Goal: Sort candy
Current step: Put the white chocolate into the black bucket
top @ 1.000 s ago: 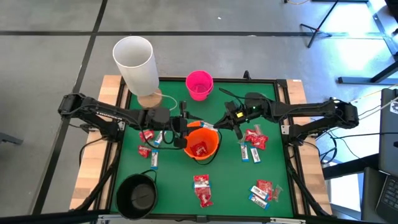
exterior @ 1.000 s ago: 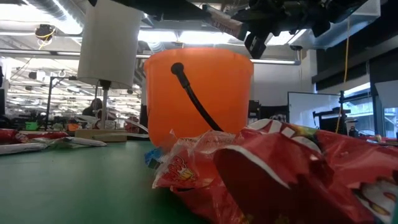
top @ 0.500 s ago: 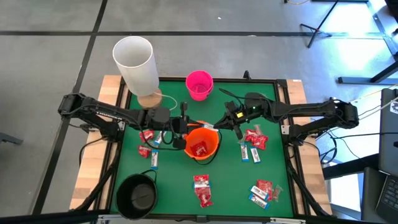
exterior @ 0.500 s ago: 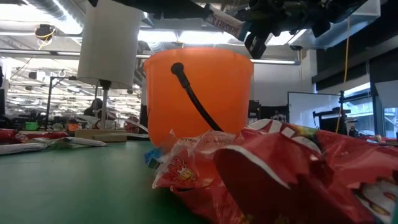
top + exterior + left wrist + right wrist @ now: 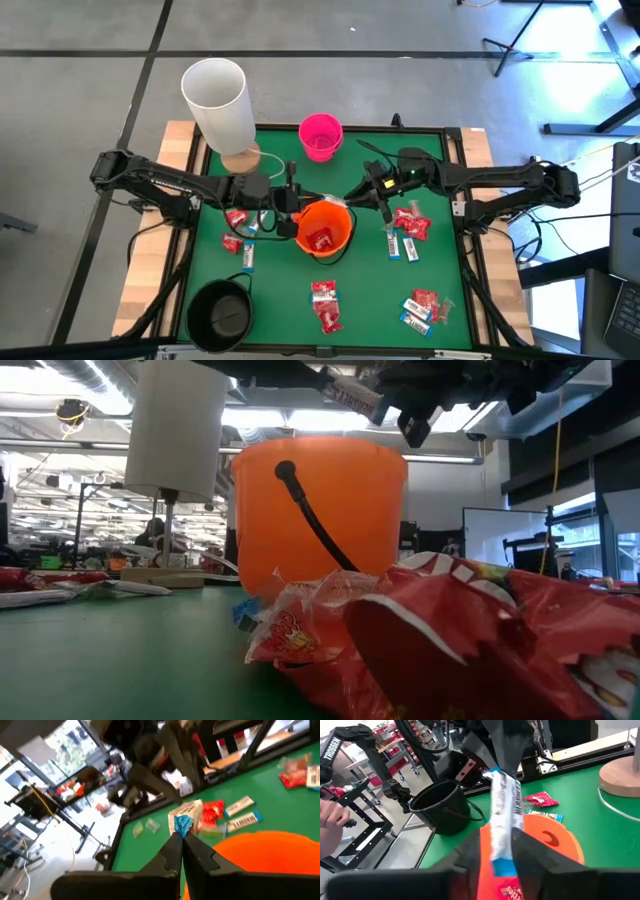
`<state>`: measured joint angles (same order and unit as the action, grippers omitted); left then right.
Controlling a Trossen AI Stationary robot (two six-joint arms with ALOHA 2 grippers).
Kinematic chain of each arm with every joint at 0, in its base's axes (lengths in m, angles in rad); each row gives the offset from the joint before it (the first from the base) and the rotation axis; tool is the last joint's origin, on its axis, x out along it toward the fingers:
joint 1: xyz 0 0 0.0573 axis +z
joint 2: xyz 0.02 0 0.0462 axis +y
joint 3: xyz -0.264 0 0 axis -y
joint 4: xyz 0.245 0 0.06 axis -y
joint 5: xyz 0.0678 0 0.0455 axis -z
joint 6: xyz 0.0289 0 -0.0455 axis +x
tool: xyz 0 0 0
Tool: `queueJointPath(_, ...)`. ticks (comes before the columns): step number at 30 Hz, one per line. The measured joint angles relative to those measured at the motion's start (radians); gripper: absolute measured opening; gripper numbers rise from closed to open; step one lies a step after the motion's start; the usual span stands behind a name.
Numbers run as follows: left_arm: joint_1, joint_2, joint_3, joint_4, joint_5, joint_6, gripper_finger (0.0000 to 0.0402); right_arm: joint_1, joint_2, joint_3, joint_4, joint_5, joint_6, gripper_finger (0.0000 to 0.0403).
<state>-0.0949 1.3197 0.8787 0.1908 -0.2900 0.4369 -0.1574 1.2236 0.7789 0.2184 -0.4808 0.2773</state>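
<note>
1. While both arms meet over the orange bucket [image 5: 323,231], the left gripper [image 5: 297,198] has its fingers pinched shut on one end of a white-and-blue candy bar [image 5: 322,201]
2. Seen from the left wrist, that bar's [image 5: 186,818] blue end sits right at the closed fingertips [image 5: 178,842], with the bucket's orange rim [image 5: 265,851] just beyond and below them
3. Opposite, the right gripper [image 5: 352,198] has its fingers a little apart around the other end of the same bar [image 5: 502,815], which stands between them in the right wrist view
4. Red packets [image 5: 320,240] lie inside the bucket below both grippers
5. More loose candy [image 5: 408,228] lies on the green table [image 5: 375,300] beside the right gripper, and more [image 5: 237,229] beneath the left arm
6. Farther from both grippers stand a pink bucket [image 5: 320,136] and a black bucket [image 5: 220,314]
</note>
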Motion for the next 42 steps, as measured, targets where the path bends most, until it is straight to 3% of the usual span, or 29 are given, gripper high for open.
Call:
queueJointPath(3, -0.025, -0.053, 0.009, -0.109, -0.036, -0.045, 0.0, 0.0, -0.039, 0.0, -0.034, 0.008, -0.034, 0.0144)
queueJointPath(6, -0.067, -0.113, 0.062, -0.291, -0.053, -0.141, 0.0, 0.0, -0.094, 0.0, -0.09, 0.08, -0.08, 0.0162)
queueJointPath(13, -0.22, -0.157, 0.282, -0.838, -0.087, -0.536, 0.0, 0.0, -0.201, 0.0, -0.196, 0.212, -0.154, 0.0165)
queueJointPath(16, -0.3, -0.156, 0.347, -0.975, -0.076, -0.708, 0.0, 0.0, -0.217, 0.0, -0.217, 0.227, -0.156, 0.0165)
queueJointPath(26, -0.58, -0.155, 0.466, -1.072, -0.029, -1.167, 0.0, 0.0, -0.217, 0.0, -0.223, 0.23, -0.179, 0.0165)
queueJointPath(30, -0.666, -0.152, 0.469, -1.196, -0.018, -1.465, 0.0, 0.0, -0.217, 0.0, -0.226, 0.23, -0.188, 0.0165)
queueJointPath(34, -0.719, -0.109, 0.469, -1.279, 0.078, -1.699, 0.0, 0.0, -0.217, 0.0, -0.238, 0.231, -0.208, 0.0165)
queueJointPath(42, -0.751, -0.017, 0.469, -1.326, 0.223, -1.859, 0.0, 0.0, -0.217, -0.001, -0.233, 0.23, -0.233, 0.0165)
